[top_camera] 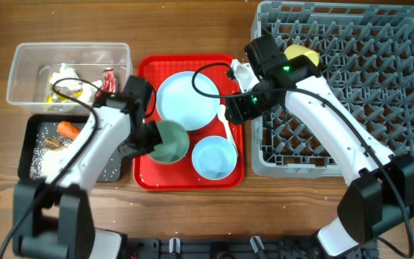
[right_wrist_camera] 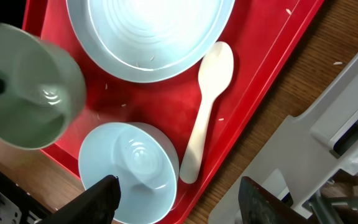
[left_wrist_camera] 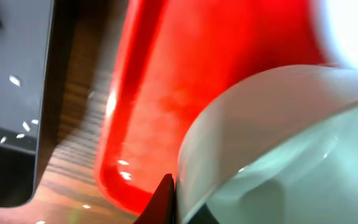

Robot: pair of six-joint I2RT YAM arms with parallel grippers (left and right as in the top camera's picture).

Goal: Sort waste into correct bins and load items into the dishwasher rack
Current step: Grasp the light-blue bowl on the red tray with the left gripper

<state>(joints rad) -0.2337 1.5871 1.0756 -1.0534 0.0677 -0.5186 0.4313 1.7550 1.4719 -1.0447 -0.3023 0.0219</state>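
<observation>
Left end effector (top_camera: 147, 137) on pale-green bowl (top_camera: 171, 144)

Robot lab bench staged as kitchen, wooden table (top_camera: 192, 29), grey dishwasher rack (top_camera: 379, 93), red tray (top_camera: 182, 178)

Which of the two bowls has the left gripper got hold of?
The pale-green bowl: the left gripper pinches its rim, tilting it, while the light-blue bowl sits upright and untouched on the red tray.
</observation>
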